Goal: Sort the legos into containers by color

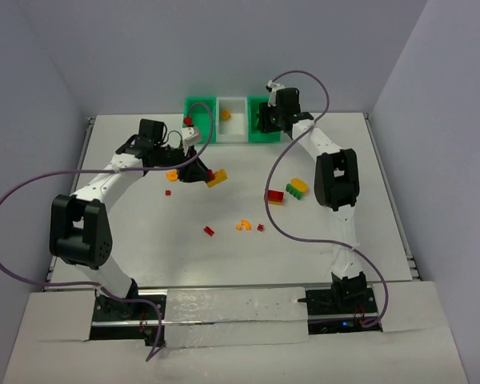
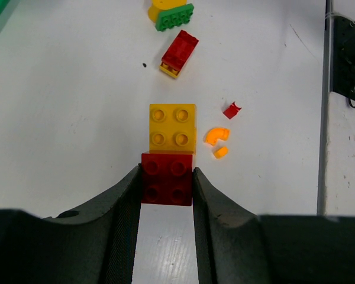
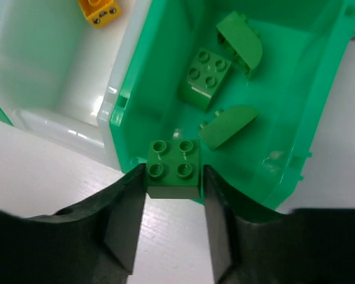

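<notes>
My left gripper (image 2: 167, 183) is shut on a red lego (image 2: 167, 177) with a yellow lego (image 2: 173, 128) stuck to its far side, well above the table left of centre (image 1: 210, 175). At the back, my right gripper (image 3: 173, 180) holds a green lego (image 3: 173, 165) between its fingertips over the near wall of the right green container (image 3: 319, 118). Three green legos (image 3: 205, 77) lie inside that container. The white container (image 3: 47, 89) beside it holds a yellow lego (image 3: 99, 12). The left green container (image 1: 194, 102) stands at the row's other end.
Loose legos lie on the table: a red-on-yellow pair (image 1: 275, 197), a green-and-yellow pair (image 1: 297, 188), an orange curved piece (image 1: 243, 225), small red pieces (image 1: 209, 231) (image 1: 261, 227) (image 1: 167, 192) and an orange piece (image 1: 171, 174).
</notes>
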You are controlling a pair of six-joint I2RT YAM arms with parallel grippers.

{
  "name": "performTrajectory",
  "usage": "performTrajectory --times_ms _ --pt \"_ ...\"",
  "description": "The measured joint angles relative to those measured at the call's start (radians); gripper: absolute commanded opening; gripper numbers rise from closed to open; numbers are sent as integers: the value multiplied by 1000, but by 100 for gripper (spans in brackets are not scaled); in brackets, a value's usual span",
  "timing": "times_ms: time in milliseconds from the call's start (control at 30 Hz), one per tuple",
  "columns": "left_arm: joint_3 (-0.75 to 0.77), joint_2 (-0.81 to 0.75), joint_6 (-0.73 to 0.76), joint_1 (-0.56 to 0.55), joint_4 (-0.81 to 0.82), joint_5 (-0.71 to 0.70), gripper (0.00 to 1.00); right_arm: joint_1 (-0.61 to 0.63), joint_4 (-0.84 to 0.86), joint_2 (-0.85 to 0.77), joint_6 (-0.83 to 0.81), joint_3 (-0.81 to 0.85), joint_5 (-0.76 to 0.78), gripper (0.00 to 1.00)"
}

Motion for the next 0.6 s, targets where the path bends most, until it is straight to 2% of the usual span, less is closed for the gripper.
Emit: performTrajectory --times_ms 133,167,367,467,600 --pt "-12 -1 -78 13 75 -35 0 12 3 1 2 40 40 82" --pt "-14 -1 -95 16 93 -41 0 15 6 0 2 44 46 91" --pt "-22 -1 -234 44 208 -29 0 24 -24 -44 6 8 12 91" --pt "-24 -1 -309 60 270 3 0 22 -44 -136 19 -73 -120 90" --pt "-25 -1 -407 86 314 79 0 20 -23 -355 46 -278 -382 91"
